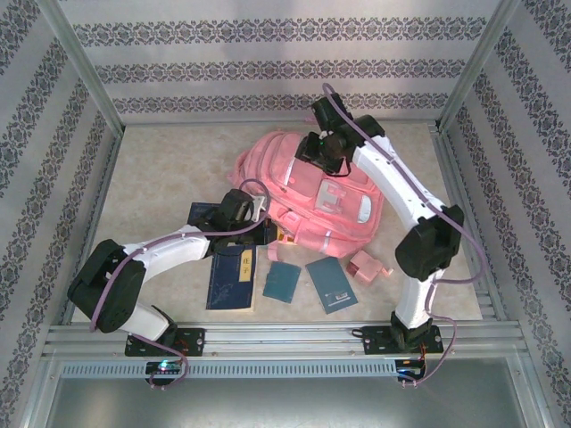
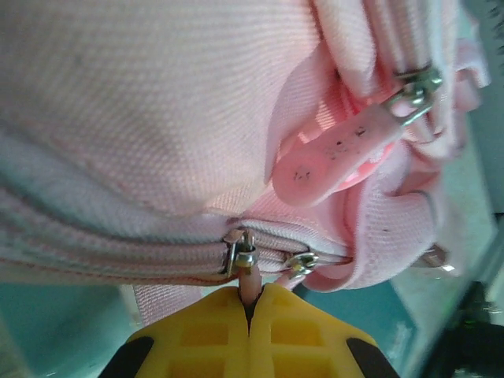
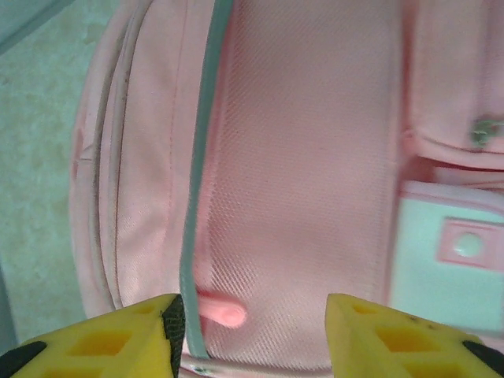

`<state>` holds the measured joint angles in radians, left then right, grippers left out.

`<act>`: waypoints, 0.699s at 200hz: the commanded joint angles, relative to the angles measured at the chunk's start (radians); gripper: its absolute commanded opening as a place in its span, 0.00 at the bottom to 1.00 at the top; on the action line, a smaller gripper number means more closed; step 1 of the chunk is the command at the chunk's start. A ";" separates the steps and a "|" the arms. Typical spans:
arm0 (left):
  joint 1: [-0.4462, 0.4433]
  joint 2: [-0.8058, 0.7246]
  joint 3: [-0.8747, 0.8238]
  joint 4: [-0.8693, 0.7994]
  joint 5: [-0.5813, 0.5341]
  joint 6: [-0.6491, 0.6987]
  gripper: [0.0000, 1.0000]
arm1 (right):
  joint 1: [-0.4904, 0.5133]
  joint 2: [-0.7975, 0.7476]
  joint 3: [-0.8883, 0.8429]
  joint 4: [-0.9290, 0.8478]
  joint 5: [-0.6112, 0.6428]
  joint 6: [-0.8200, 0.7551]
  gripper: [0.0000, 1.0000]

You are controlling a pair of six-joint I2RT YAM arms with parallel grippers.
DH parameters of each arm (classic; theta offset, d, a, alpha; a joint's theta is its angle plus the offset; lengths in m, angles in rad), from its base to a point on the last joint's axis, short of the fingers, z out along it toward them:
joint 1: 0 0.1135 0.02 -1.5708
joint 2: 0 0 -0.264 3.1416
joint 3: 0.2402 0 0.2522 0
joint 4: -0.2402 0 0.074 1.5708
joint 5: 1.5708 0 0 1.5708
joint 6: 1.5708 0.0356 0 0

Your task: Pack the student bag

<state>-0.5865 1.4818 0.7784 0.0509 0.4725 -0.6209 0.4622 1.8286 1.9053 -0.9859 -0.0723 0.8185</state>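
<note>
The student bag [image 1: 314, 198], a big pink backpack, lies flat in the middle of the table. At its lower left corner my left gripper [image 1: 265, 227] is shut, its yellow fingertips [image 2: 213, 331] pinching a small pink zipper pull [image 2: 250, 277] that hangs from a metal slider [image 2: 242, 256]. A second slider [image 2: 303, 264] sits just to the right, and a larger pink tag [image 2: 331, 161] hangs above. My right gripper [image 1: 323, 153] hovers over the bag's far end, open [image 3: 252, 331]. A pink pull tab [image 3: 219, 307] lies on the fabric between its fingers, near the left one, beside a pale strip [image 3: 193, 236].
On the table near the bag lie a dark blue book [image 1: 230, 276], two teal notebooks [image 1: 284, 281] [image 1: 332, 283], a small pink pouch [image 1: 366, 266] and another blue book [image 1: 202, 214] under the left arm. Patterned walls and metal rails [image 1: 268, 337] enclose the table.
</note>
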 commanded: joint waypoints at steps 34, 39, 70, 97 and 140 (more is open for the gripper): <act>0.071 0.044 -0.084 0.470 0.203 -0.420 0.00 | -0.025 -0.310 -0.330 0.059 0.036 -0.017 0.56; 0.074 0.051 -0.081 0.480 0.209 -0.435 0.00 | -0.034 -0.339 -0.385 0.083 0.003 0.006 0.55; 0.082 0.089 -0.047 0.523 0.229 -0.506 0.00 | -0.114 -0.505 -0.720 0.273 -0.224 0.220 0.54; 0.082 0.112 -0.035 0.576 0.235 -0.592 0.00 | -0.114 -0.581 -0.891 0.400 -0.303 0.382 0.56; 0.082 0.112 -0.022 0.615 0.219 -0.697 0.00 | -0.059 -0.688 -1.108 0.562 -0.246 0.720 0.71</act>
<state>-0.5148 1.6016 0.7059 0.5327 0.6811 -1.2304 0.3740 1.2129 0.8948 -0.5751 -0.3233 1.2766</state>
